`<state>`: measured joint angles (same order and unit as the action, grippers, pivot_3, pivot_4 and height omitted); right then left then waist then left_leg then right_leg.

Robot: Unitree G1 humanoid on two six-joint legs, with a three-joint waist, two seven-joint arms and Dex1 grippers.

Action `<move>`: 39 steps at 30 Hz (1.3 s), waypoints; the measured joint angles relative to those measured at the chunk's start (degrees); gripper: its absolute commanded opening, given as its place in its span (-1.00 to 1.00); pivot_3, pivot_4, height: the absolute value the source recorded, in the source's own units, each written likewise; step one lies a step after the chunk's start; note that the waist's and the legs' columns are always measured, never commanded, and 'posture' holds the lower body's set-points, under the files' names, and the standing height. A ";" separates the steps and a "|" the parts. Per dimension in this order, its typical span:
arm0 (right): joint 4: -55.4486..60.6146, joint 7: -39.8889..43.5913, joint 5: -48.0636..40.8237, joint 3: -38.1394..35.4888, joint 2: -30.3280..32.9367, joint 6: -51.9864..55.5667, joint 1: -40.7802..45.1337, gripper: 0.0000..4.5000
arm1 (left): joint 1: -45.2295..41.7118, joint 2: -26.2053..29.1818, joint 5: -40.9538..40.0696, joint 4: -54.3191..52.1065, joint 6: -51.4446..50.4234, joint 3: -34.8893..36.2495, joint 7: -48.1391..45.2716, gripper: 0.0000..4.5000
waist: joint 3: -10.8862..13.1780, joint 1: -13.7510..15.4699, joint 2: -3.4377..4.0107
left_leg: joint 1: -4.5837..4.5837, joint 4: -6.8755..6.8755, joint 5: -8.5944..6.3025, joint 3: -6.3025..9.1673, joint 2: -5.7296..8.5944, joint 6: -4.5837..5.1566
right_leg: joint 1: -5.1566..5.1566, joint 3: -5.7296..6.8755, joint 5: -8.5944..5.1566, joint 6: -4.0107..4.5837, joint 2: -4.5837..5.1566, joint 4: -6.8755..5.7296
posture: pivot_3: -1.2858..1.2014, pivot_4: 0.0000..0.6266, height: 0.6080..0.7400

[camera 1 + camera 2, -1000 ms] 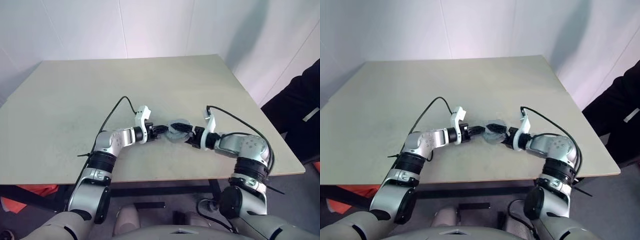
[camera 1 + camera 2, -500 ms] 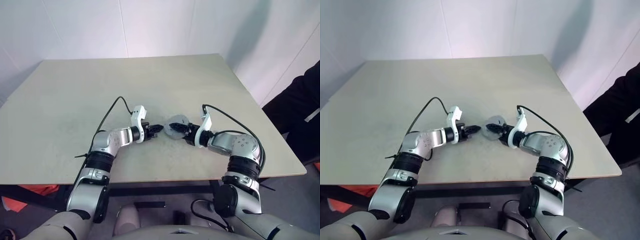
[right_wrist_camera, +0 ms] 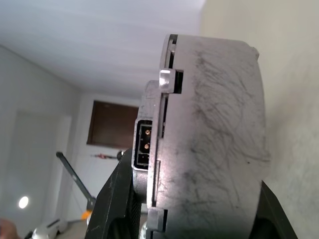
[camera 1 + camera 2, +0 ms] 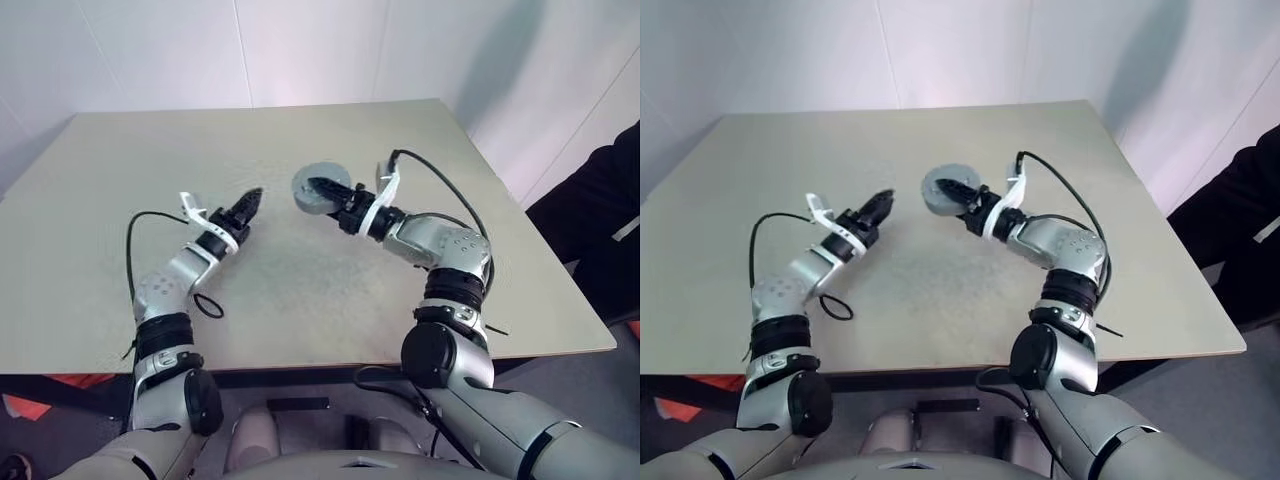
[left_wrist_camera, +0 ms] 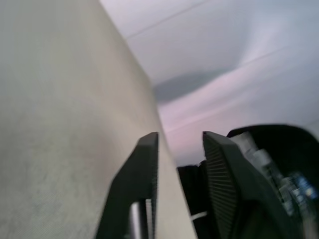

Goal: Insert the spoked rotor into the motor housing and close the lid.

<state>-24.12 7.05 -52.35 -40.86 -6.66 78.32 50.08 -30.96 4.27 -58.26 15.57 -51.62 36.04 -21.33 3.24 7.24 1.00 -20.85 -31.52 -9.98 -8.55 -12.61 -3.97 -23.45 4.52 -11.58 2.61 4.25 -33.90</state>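
While my right gripper [image 4: 322, 190] has its two fingers clamped on the motor housing [image 4: 318, 186], that grey round body is lifted off the table [image 4: 300, 290], over its middle and a little toward the far edge. In the right wrist view the housing [image 3: 209, 134] sits on edge between the fingers, a small connector socket showing at its side and a seam running round it near one face. My left gripper [image 4: 245, 204] hangs apart from it, nearer the table's left edge, its fingers [image 5: 137, 194] standing a little apart with nothing between them.

My worry is the grip: the housing is smooth and held across its width, so a wrist turn or a bump on the table could let it slide out and drop. I judge it would roll if it landed on its rim, possibly toward an edge. A second risk is my left gripper coming back in and knocking the part askew.

As for contents, I cannot tell from here whether the spoked rotor is inside the housing or whether the lid is seated; the seam may be the lid's joint, but the inside is hidden.
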 measured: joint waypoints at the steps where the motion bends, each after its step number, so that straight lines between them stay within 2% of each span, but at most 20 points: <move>1: -0.50 0.06 -0.01 1.16 -0.01 0.04 0.16 -0.03 | 0.80 -0.03 -1.85 -1.35 -0.76 0.34 0.64 0.34 | 0.00 0.02 0.00 | -0.02 -0.03 0.00 0.00 -0.02 0.00 | 0.00 0.01 0.00 -0.01 0.00 0.00 | 0.03 -1.00 1.00; 5: -2.34 1.10 -0.40 5.28 -0.05 0.09 1.17 -0.03 | 2.94 -0.02 -8.14 -4.14 -3.27 1.42 3.18 0.95 | 0.01 0.02 -0.01 | 0.00 -0.24 0.00 0.00 -0.08 -0.02 | 0.04 0.01 0.00 -0.01 -0.01 -0.07 | 0.03 -1.00 1.00; 6: -2.48 1.62 -0.65 6.08 -0.05 0.18 1.33 -0.03 | 3.36 0.17 -10.15 -4.08 -4.67 1.99 4.16 0.98 | 0.01 0.00 -0.01 | -0.01 -0.35 0.00 0.00 -0.09 -0.02 | 0.06 0.00 0.00 -0.01 -0.01 -0.10 | 0.03 -1.00 1.00; 9: -2.58 3.08 -1.89 7.30 -0.04 0.62 1.93 -0.03 | 4.78 0.43 -16.04 -3.19 -8.44 2.72 6.41 0.98 | 0.02 0.04 -0.05 | -0.04 -0.62 -0.01 0.02 -0.09 -0.01 | 0.08 -0.02 0.07 -0.14 0.00 -0.30 | 0.03 -1.00 1.00; 14: -2.19 5.82 -2.91 10.49 0.00 1.20 2.28 -0.03 | 5.27 -0.22 -20.35 -0.90 -10.83 1.92 8.44 0.98 | 0.08 0.04 -0.16 | 0.03 -0.88 0.00 0.03 -0.14 -0.03 | 0.07 -0.07 0.02 -0.14 0.01 -0.70 | 0.03 -1.00 1.00; 22: 2.34 9.96 -3.09 13.89 0.68 1.10 0.14 -0.03 | 4.36 -1.03 -22.06 1.56 -10.50 1.40 7.24 0.98 | 0.08 0.10 -0.21 | 0.09 -1.02 0.04 0.04 -0.17 -0.10 | 0.15 -0.08 -0.22 -0.24 0.01 -0.82 | 0.03 -1.00 1.00; 34: 2.23 11.82 -1.88 18.05 1.70 0.12 -0.91 -0.03 | 4.36 0.87 -25.31 1.70 -10.26 0.19 6.70 0.98 | 0.08 0.07 -0.22 | 0.08 -1.03 0.04 0.04 -0.17 -0.09 | 0.14 -0.08 -0.07 -0.01 0.01 -0.84 | 0.03 -1.00 1.00; 39: 0.36 12.40 -1.56 19.40 1.94 -0.52 -0.91 -0.03 | 4.55 0.03 -27.32 1.25 -10.38 -1.50 6.80 0.98 | 0.08 0.14 -0.23 | 0.06 -1.09 0.04 0.05 -0.17 -0.09 | 0.15 -0.08 -0.07 0.00 0.02 -0.86 | 0.03 -1.00 1.00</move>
<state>-23.76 19.45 -53.91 -21.46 -4.72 77.79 49.17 -26.41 4.30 -85.58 16.82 -62.01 34.54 -14.53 3.32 7.37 0.77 -20.80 -32.61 -9.94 -8.50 -12.78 -4.07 -23.30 4.44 -11.65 2.62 4.27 -34.75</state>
